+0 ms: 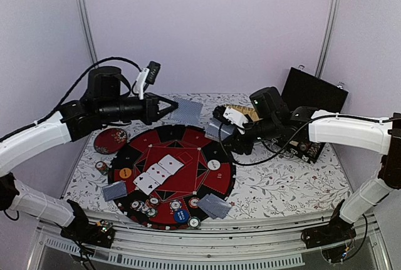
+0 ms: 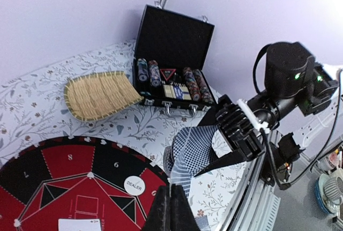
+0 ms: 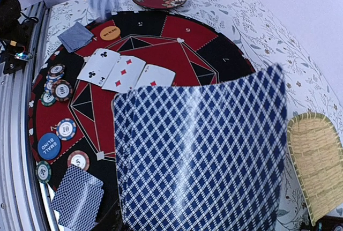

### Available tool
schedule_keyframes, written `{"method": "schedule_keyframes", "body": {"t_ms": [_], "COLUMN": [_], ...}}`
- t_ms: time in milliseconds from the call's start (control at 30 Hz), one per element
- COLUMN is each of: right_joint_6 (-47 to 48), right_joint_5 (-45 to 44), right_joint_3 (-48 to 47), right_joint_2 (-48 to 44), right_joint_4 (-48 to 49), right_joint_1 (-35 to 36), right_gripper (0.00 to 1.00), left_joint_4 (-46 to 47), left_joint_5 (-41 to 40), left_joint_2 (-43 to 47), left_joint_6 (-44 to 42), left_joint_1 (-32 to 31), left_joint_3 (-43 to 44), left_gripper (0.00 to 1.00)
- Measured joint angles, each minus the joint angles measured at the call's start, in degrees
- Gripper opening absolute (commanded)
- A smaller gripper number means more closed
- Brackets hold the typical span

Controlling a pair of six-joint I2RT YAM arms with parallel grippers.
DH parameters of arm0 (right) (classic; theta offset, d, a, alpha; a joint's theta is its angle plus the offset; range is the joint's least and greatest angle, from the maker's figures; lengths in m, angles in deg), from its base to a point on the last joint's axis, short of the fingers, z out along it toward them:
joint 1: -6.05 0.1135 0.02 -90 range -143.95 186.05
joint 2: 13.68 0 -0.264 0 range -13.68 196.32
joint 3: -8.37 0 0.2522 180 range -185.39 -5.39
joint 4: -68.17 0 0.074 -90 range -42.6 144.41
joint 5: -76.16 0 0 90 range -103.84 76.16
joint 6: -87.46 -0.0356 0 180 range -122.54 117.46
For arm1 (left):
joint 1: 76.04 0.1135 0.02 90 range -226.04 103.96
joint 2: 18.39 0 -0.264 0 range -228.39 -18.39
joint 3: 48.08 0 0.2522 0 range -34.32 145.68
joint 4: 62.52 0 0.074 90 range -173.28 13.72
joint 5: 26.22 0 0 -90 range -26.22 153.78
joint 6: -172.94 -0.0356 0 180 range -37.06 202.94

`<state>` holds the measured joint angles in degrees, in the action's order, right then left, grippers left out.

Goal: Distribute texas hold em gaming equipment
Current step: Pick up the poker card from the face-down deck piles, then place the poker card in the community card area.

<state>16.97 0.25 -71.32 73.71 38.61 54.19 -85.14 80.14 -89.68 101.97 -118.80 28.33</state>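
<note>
My left gripper [image 1: 174, 108] is shut on one blue-backed playing card [image 1: 188, 112] and holds it in the air above the far edge of the round red and black poker mat [image 1: 188, 137]. In the left wrist view its fingertips [image 2: 170, 188] pinch the card edge-on. My right gripper [image 1: 225, 133] is shut on a deck of cards [image 1: 217, 128], just right of that card. The deck [image 3: 198, 156] covers the lower middle of the right wrist view and hides the fingers. Three face-up cards [image 1: 158, 173] lie mid-mat. Chips [image 1: 178, 210] lie at its near edge.
Face-down card piles [image 1: 114, 190] [image 1: 214, 206] lie at the mat's near corners. A white dealer button [image 1: 213, 165] and an orange button [image 1: 125, 173] sit on the mat. A red dish [image 1: 111, 140] is at the left. A straw tray [image 2: 99, 94] and an open black chip case [image 2: 174, 70] are at the back right.
</note>
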Motion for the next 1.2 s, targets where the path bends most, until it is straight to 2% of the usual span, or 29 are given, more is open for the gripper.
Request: {"method": "schedule_keyframes", "body": {"t_ms": [100, 200, 367, 533, 667, 1000, 1200], "right_joint_6": [0.00, 0.00, 0.02, 0.00, 0.00, -0.02, -0.09], "right_joint_5": [-0.42, -0.79, -0.74, -0.68, -0.59, 0.02, 0.07], "right_joint_3": [1.03, 1.88, 2.38, 2.40, 2.62, 2.95, 2.95], "right_joint_2": [0.00, -0.26, -1.90, -3.13, -3.26, -3.28, -3.28], "right_joint_4": [-0.15, -0.57, -1.05, -1.16, -1.38, -1.55, -1.57], "right_joint_1": [-1.55, -2.27, -2.32, -2.29, -2.32, -2.29, -2.32], "right_gripper": [0.44, 0.44, 0.44, 0.44, 0.44, 0.44, 0.44], "left_joint_4": [0.00, -0.57, -3.91, -8.22, -11.74, -14.75, -16.65], "left_joint_5": [1.36, 2.78, 5.20, 10.45, 12.66, 12.33, 9.42], "left_joint_2": [2.56, 1.27, -12.57, -28.59, -36.39, -47.78, -50.14], "left_joint_6": [-0.83, -2.82, -7.78, -12.96, -16.24, -20.70, -23.06], "left_joint_1": [4.20, 9.33, 13.55, 13.79, 13.79, 13.79, 13.79], "left_joint_3": [-0.07, 0.00, 2.86, 6.40, 10.95, 15.82, 17.59], "left_gripper": [0.00, 0.00, 0.00, 0.00, 0.00, 0.00, 0.00]}}
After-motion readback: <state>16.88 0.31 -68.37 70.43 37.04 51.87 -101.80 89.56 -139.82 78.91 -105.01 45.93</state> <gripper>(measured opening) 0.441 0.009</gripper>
